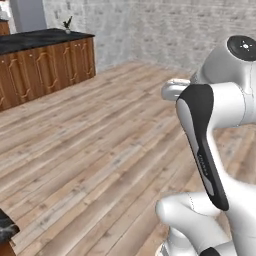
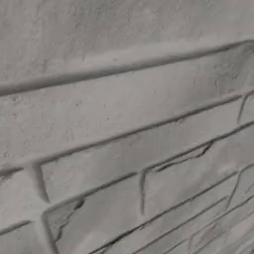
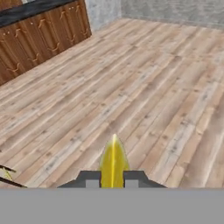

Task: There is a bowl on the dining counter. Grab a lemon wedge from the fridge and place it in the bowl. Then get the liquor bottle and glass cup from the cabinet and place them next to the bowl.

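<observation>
In the hand view my gripper (image 3: 113, 180) is shut on the lemon wedge (image 3: 113, 159). The wedge is a small bright-yellow piece standing upright between the two dark fingertips (image 3: 89, 179). It hangs over bare wooden floor (image 3: 144, 87). My white arm (image 1: 220, 125) fills the right side of the left base view, folded up high. The bowl, fridge, cabinet, liquor bottle and glass cup are out of view.
A black-topped counter with carved wooden fronts (image 1: 45, 60) stands at the far left with a small plant (image 1: 67, 24) on it. A black marble corner (image 1: 7, 231) juts in at the lower left. A grey brick wall (image 2: 124, 124) is very close on the right.
</observation>
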Controlling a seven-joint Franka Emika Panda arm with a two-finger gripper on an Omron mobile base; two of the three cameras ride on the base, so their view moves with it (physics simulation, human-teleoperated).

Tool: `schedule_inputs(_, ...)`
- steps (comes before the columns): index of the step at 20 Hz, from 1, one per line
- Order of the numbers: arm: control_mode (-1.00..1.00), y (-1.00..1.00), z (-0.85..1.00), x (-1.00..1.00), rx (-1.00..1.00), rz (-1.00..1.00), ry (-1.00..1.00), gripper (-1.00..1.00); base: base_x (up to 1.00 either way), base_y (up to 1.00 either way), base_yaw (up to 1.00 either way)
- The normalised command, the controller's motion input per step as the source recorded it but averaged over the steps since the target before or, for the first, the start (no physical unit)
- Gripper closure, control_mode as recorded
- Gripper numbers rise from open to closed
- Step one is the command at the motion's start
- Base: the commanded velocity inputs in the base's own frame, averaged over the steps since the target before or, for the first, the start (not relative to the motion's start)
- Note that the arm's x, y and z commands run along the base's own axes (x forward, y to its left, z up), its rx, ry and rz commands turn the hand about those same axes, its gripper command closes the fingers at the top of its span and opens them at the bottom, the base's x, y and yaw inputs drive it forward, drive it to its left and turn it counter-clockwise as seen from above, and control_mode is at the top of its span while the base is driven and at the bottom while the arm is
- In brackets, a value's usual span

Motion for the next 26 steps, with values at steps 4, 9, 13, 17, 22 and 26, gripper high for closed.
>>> schedule_inputs(4, 1.00, 0.00, 0.00, 0.00, 0.00, 0.00, 0.00, 1.00, 1.00, -0.02, 0.47)
schedule_inputs(9, 1.00, 0.00, 0.00, 0.00, 0.00, 0.00, 0.00, 1.00, 1.00, 0.00, 0.48)
schedule_inputs(13, 1.00, 0.00, 0.00, 0.00, 0.00, 0.00, 0.00, 1.00, 1.00, -0.04, 0.46)
schedule_inputs(17, 1.00, 0.00, 0.00, 0.00, 0.00, 0.00, 0.00, 1.00, 1.00, -0.12, 0.45)
schedule_inputs(22, 1.00, 0.00, 0.00, 0.00, 0.00, 0.00, 0.00, 1.00, 1.00, -0.35, 0.43)
schedule_inputs(26, 1.00, 0.00, 0.00, 0.00, 0.00, 0.00, 0.00, 1.00, 1.00, -0.79, 0.35)
